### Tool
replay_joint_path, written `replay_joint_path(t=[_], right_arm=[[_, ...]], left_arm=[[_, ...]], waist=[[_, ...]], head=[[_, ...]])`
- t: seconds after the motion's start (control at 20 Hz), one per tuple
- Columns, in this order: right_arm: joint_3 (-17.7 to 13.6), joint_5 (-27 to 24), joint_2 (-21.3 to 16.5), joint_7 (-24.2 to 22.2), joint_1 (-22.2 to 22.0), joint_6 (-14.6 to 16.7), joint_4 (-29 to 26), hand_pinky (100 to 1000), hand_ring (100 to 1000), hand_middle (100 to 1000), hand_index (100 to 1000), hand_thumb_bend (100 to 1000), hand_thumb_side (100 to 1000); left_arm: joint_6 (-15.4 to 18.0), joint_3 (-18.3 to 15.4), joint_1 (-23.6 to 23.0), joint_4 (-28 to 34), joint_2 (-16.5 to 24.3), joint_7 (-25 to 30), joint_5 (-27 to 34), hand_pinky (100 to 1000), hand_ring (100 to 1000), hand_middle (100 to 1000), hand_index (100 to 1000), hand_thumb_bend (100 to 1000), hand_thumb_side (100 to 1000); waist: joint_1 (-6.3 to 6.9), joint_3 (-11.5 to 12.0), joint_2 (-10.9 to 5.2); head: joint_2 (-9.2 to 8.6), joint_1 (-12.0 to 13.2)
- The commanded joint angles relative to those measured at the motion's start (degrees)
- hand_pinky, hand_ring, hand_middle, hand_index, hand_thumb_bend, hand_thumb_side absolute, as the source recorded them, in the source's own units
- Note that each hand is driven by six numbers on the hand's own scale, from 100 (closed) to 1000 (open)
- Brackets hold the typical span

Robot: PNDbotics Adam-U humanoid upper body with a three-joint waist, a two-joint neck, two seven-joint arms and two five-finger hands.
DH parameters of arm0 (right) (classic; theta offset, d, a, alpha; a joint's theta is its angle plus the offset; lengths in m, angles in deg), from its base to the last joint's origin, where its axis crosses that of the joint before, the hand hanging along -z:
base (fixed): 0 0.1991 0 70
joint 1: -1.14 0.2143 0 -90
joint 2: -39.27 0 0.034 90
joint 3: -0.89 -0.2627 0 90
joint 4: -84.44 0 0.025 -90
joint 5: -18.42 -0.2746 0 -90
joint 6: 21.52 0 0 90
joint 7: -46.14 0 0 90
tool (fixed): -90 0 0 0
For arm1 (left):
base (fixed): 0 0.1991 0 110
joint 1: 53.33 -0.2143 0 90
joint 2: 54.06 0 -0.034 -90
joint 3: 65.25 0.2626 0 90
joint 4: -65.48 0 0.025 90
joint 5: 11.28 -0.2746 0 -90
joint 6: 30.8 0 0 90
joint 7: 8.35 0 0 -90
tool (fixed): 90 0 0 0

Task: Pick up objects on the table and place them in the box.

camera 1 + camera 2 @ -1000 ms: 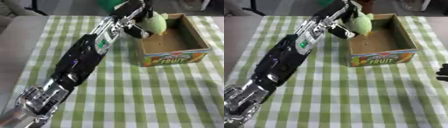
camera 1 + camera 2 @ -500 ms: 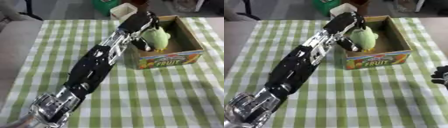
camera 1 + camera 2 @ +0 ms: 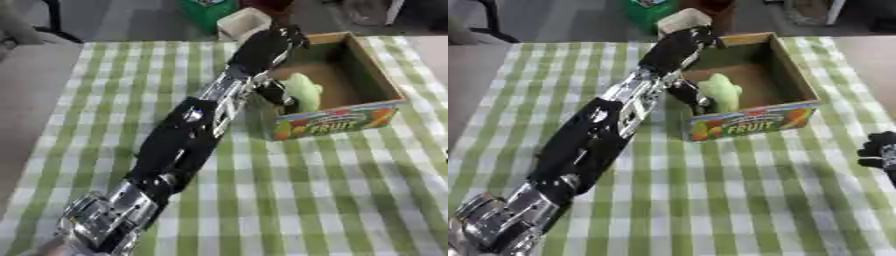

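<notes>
Green fruit (image 3: 719, 91) now sits lower inside box (image 3: 789, 75).
Left hand (image 3: 677, 47) fingers curl round fruit; spread them only once it rests on box floor.

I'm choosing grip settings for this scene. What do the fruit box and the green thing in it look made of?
The fruit box looks like matte brown cardboard: plain brown inner walls and a printed front panel. The green object looks soft, perhaps plush or foam, with a dull, rounded surface; the views leave that open.
</notes>
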Motion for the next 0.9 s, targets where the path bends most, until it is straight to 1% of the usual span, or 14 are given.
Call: replay_joint_path(t=[0.05,0.15,0.25,0.35,0.5,0.6,0.75,0.85,0.9], right_arm=[[-0.44,-0.22,-0.69,0.06,0.17,0.12,-0.30,617,624,559,663,100,604],[-0.52,-0.16,-0.66,0.12,0.00,0.16,-0.24,617,624,559,664,100,605],[-0.76,-0.11,-0.76,0.34,-0.34,0.21,-0.14,617,624,559,663,100,604],[-0.95,-0.03,-0.95,0.53,-0.72,0.24,-0.04,617,624,559,663,100,603],[-1.32,0.05,-1.11,0.87,-1.25,0.33,0.06,617,624,559,663,100,604],[-1.60,0.09,-1.13,1.13,-1.62,0.43,0.12,617,624,559,663,100,606],[-1.89,0.12,-1.12,1.42,-1.99,0.57,0.15,617,624,559,663,100,607],[-1.97,0.13,-1.16,1.49,-2.10,0.62,0.15,617,624,559,663,100,606],[-2.03,0.12,-1.14,1.54,-2.13,0.64,0.15,617,624,559,663,100,606]], left_arm=[[-0.32,-0.27,0.73,3.60,1.18,0.26,5.39,595,672,662,719,834,133],[-0.43,0.19,0.51,6.46,2.06,1.72,10.49,592,670,658,716,832,126],[-0.75,0.55,-0.15,10.61,3.77,3.78,16.82,584,667,652,705,832,113],[-1.74,0.59,-1.14,14.83,5.82,6.05,23.54,576,665,647,698,830,100],[-3.73,-0.30,-3.61,21.21,9.86,8.50,33.49,571,665,642,692,822,100],[-5.20,-1.51,-5.85,24.91,12.51,9.43,39.75,564,662,636,687,779,100],[-7.07,-3.36,-9.51,28.94,15.74,9.24,47.67,551,659,629,678,628,100],[-7.95,-4.63,-12.37,31.32,17.22,8.63,51.95,549,660,629,678,594,100],[-8.34,-5.33,-13.83,32.44,17.69,8.27,53.69,547,660,629,676,557,100]], waist=[[-0.38,0.27,-1.03],[-0.42,0.83,-1.16],[-0.50,1.54,-1.38],[-0.57,2.28,-1.60],[-0.57,3.46,-1.95],[-0.56,4.13,-2.20],[-0.54,4.97,-2.47],[-0.54,5.35,-2.57],[-0.56,5.49,-2.61]], head=[[-0.54,-0.47],[-0.33,-0.67],[-0.06,-1.25],[0.28,-1.81],[0.48,-2.71],[0.59,-3.29],[0.68,-4.00],[0.96,-4.26],[1.08,-4.39]])
